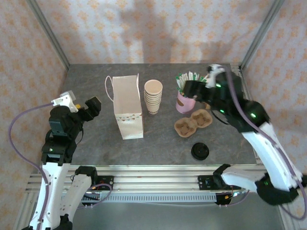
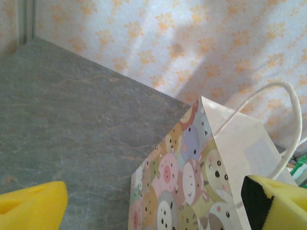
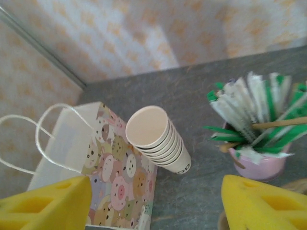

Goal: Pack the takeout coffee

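Observation:
The takeout coffee is out of view. A white paper bag [image 1: 127, 109] with a cartoon animal print and string handles stands upright at the table's middle left. In the left wrist view the bag [image 2: 201, 172] is at the lower right. My left gripper [image 1: 92, 106] hovers to the left of it, open, with nothing between its yellow fingers [image 2: 29, 207]. My right gripper [image 1: 191, 89] is up at the back right above a pink cup, open and empty. It looks down on the bag [image 3: 120, 177] and a stack of lidless tan cups [image 3: 156, 136].
The cup stack [image 1: 153, 96] stands just right of the bag. A pink cup [image 1: 184, 102] full of green and white packets and sticks is at the back right. A brown pulp cup carrier [image 1: 194, 122] lies in front of it. A loose black lid [image 1: 200, 151] rests near the front edge.

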You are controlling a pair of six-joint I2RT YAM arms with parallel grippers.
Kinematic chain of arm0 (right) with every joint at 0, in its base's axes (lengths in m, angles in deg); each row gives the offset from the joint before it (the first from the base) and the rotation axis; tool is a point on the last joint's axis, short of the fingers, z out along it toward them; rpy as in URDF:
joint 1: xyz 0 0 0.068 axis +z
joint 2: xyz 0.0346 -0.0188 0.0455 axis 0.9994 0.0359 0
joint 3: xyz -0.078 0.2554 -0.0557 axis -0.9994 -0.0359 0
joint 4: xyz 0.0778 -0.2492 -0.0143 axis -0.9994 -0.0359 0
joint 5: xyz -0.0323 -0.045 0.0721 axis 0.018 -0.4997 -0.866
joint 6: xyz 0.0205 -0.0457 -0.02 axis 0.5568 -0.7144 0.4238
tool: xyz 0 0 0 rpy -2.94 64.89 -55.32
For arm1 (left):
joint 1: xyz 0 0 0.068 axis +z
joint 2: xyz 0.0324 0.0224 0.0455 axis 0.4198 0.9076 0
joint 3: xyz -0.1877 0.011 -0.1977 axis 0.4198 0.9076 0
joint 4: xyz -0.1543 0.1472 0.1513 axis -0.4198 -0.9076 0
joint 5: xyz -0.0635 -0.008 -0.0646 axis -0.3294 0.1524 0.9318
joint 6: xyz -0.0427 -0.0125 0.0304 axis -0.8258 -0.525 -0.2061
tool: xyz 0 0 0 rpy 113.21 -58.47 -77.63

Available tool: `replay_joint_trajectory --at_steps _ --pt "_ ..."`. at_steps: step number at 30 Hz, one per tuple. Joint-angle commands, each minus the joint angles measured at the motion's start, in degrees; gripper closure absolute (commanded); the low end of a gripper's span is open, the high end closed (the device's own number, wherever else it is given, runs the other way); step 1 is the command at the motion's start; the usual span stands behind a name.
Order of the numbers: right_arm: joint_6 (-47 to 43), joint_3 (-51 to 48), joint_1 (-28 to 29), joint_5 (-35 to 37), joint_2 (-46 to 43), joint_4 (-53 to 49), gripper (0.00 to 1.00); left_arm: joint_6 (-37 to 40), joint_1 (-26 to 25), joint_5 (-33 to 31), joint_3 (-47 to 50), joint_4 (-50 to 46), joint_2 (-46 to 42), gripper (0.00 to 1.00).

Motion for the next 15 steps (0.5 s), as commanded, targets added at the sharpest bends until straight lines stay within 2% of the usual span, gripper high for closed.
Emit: replay_joint_trajectory --at_steps 1,3,6,11,15 --pt "-0.9 3.8 3.9 8.3 9.9 -2.2 0.35 -3.0 -0.3 2.4 1.3 0.0 -1.5 0.05" --pt "-0.7 5.1 4.5 9.0 14.3 0.1 0.38 -1.9 -0.2 4.5 2.7 0.8 -2.5 0.05" --pt "0.8 6.0 4.6 10.1 19.8 4.1 0.47 0.8 -0.3 3.6 2.2 -0.6 -3.3 0.05" --pt "3.0 7.1 4.6 12.3 26.0 7.9 0.47 0.5 -0.3 8.7 3.6 0.0 -3.2 0.07" --pt "4.4 8.7 4.2 13.6 30.0 8.1 0.51 0.7 -0.3 9.1 3.6 -0.2 -3.2 0.11"
